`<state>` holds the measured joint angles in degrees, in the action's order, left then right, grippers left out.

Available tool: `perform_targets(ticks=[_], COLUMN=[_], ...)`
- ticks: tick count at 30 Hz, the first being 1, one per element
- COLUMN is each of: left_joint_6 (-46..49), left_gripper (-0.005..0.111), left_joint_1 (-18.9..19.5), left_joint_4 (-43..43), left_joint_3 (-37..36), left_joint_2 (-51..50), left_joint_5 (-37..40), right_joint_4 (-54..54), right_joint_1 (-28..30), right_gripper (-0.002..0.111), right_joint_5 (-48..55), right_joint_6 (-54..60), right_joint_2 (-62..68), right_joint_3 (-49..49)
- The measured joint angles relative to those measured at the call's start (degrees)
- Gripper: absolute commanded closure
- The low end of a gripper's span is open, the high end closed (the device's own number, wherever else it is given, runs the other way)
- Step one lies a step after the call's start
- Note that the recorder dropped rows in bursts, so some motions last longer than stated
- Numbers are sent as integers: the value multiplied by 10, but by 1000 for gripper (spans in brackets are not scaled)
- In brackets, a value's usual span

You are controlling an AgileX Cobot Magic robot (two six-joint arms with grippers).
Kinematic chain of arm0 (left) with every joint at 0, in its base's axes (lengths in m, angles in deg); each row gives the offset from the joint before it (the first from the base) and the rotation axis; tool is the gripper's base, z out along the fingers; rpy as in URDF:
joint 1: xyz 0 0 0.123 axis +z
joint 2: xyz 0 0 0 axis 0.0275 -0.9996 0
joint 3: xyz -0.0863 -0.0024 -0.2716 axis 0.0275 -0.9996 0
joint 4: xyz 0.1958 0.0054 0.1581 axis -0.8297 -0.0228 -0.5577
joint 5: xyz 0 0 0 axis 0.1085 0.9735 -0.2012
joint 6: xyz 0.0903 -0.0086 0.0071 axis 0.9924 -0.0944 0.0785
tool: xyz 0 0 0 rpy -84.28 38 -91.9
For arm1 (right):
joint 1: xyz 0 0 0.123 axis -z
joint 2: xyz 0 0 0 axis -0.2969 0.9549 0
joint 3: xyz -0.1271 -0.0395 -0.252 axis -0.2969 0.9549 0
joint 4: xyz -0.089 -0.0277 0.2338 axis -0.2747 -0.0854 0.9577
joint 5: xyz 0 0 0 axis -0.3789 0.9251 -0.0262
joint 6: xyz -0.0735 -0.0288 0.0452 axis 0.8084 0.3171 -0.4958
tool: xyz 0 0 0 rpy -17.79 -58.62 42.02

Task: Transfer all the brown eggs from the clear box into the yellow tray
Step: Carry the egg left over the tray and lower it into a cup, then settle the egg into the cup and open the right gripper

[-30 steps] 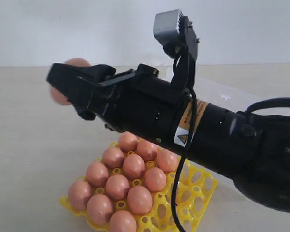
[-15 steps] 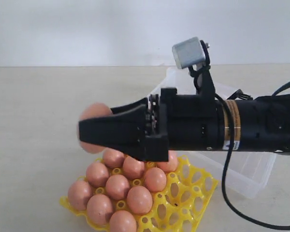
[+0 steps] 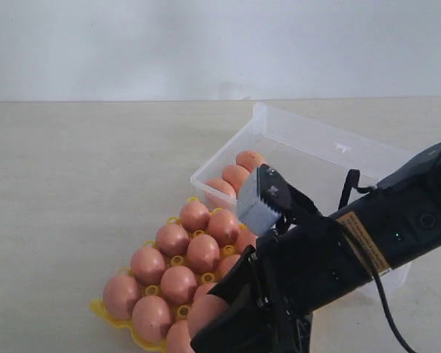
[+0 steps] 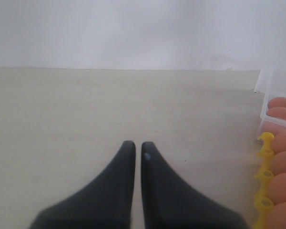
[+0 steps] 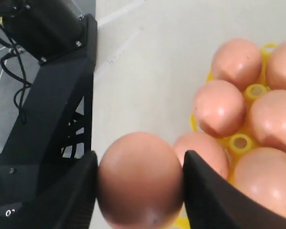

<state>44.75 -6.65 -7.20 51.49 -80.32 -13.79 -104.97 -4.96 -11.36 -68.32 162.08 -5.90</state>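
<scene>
Down at the front, just over the near side of the yellow tray (image 3: pixel 101 307), the right pincer (image 5: pixel 139 164) is clamped on one brown egg (image 5: pixel 140 191), with a black finger on each side of it. The egg hangs close above the tray and I cannot tell if it touches a cup. Right behind it, other brown eggs (image 3: pixel 178 283) sit in the tray's cups in neat rows, close together. Off to one side of the tray, the left pincer (image 4: pixel 134 152) is over bare desk (image 3: pixel 73 169); its two fingers are almost pressed together and hold nothing. Just past the far corner of the tray stands the clear box (image 3: pixel 309 136). A few more eggs (image 3: pixel 239 175) lie inside it, bunched in the corner nearest the tray. Farther back there is only the pale desk and then a white wall (image 3: pixel 206 44).
</scene>
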Motion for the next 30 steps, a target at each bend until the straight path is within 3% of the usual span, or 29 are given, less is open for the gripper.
perform_targets(ticks=[11, 30], left_joint_6=[0, 0], left_gripper=[103, 103], left_joint_1=[0, 0], left_joint_4=[0, 0], left_joint_3=[0, 0], left_joint_2=[0, 0], left_joint_5=[0, 0], right_joint_4=[-3, 9], right_joint_1=[-93, -98], right_gripper=[108, 108], right_joint_5=[89, 161], right_joint_6=[2, 3], right_joint_2=[57, 60], right_joint_3=[0, 0])
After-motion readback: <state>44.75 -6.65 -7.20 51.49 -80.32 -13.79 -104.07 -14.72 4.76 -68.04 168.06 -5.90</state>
